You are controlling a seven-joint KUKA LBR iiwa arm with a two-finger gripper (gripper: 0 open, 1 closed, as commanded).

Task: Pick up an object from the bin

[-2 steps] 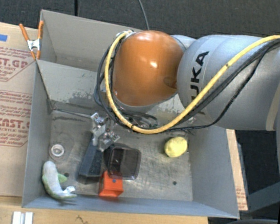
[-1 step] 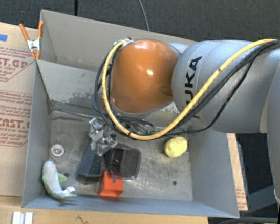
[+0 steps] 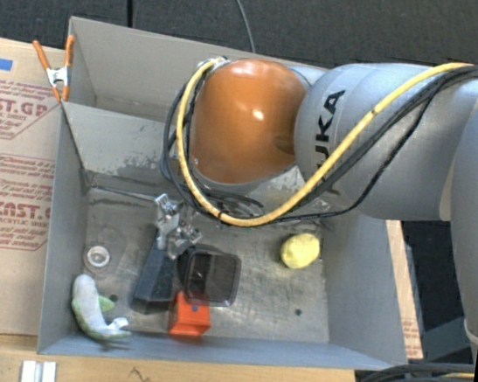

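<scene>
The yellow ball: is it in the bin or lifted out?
In the bin: the yellow ball rests on its floor, apart from the gripper.

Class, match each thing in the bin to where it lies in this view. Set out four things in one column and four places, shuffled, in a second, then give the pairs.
Things
1. yellow ball
2. white ring
3. orange block
4. green-and-white toy

Places in the bin
A. lower-left corner
B. by the lower wall, just below the dark case
C. alone on the right of the floor
D. left side, just above the toy

Pairs: 1-C, 2-D, 3-B, 4-A
</scene>
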